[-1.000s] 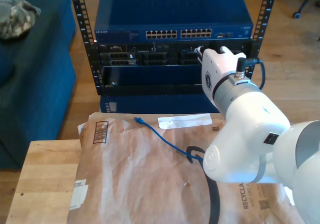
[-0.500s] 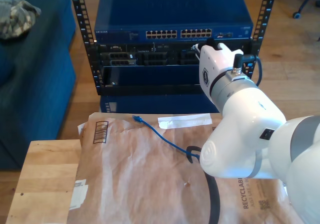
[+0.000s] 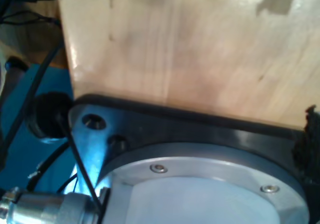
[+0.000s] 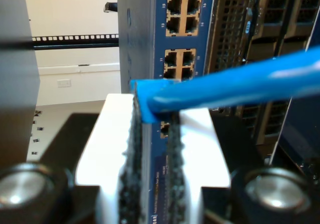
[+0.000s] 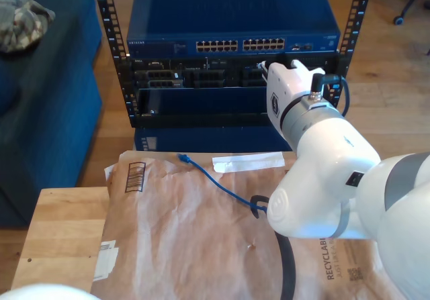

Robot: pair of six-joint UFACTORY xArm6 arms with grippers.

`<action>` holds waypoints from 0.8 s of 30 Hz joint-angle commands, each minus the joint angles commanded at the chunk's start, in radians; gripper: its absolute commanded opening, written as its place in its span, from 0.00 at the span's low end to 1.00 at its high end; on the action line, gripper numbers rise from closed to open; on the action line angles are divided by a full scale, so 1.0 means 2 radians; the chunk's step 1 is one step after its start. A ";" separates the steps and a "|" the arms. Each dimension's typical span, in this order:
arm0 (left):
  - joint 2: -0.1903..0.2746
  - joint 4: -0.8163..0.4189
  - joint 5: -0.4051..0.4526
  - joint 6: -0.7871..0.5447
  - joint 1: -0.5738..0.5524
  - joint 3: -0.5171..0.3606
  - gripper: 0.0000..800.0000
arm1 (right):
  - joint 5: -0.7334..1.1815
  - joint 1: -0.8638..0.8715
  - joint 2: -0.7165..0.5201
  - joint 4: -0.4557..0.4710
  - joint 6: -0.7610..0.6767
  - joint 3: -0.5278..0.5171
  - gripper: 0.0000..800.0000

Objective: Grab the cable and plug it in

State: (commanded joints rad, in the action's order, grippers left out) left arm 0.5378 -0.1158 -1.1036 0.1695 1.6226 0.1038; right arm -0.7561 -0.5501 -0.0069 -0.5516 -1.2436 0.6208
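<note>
in the exterior view, going from its left: the wooden worktop (image 5: 60, 226) carries a sheet of brown paper (image 5: 181, 246). on the paper the cable (image 5: 218, 184) lies with one plug (image 5: 182, 158) free near the paper's far edge, the blue line running toward the exterior view's right until it passes behind the white arm (image 5: 322, 172). that arm reaches toward the rack (image 5: 228, 78), just below the blue switch (image 5: 232, 45) with its rows of ports.

my second pincer (image 4: 155, 134) has its two pads (image 4: 131, 149) pressed close together, pinching the cable (image 4: 235, 86) at its tips, right in front of the switch ports (image 4: 179, 58).

my first pincer is open; its view looks along a pale wooden surface (image 3: 190, 48), probably the worktop.
</note>
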 joint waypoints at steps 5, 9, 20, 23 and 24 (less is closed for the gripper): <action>0.000 0.000 0.000 0.000 0.000 0.000 1.00 | 0.001 0.001 0.006 0.000 0.000 0.001 0.00; 0.000 0.000 0.000 0.000 0.000 0.000 1.00 | -0.001 0.001 0.006 0.000 0.000 0.002 0.00; 0.000 0.000 0.000 0.000 0.000 0.000 1.00 | 0.000 -0.012 0.009 -0.005 0.000 -0.009 0.00; 0.000 0.000 0.000 0.000 0.000 0.000 1.00 | 0.000 -0.017 0.008 -0.005 0.000 -0.012 0.00; 0.000 0.000 0.000 0.000 0.000 0.000 1.00 | 0.000 -0.017 0.008 -0.005 0.001 -0.012 0.00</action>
State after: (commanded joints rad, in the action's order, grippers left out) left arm 0.5378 -0.1158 -1.1036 0.1695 1.6226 0.1038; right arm -0.7561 -0.5838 0.0084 -0.5623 -1.2421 0.5963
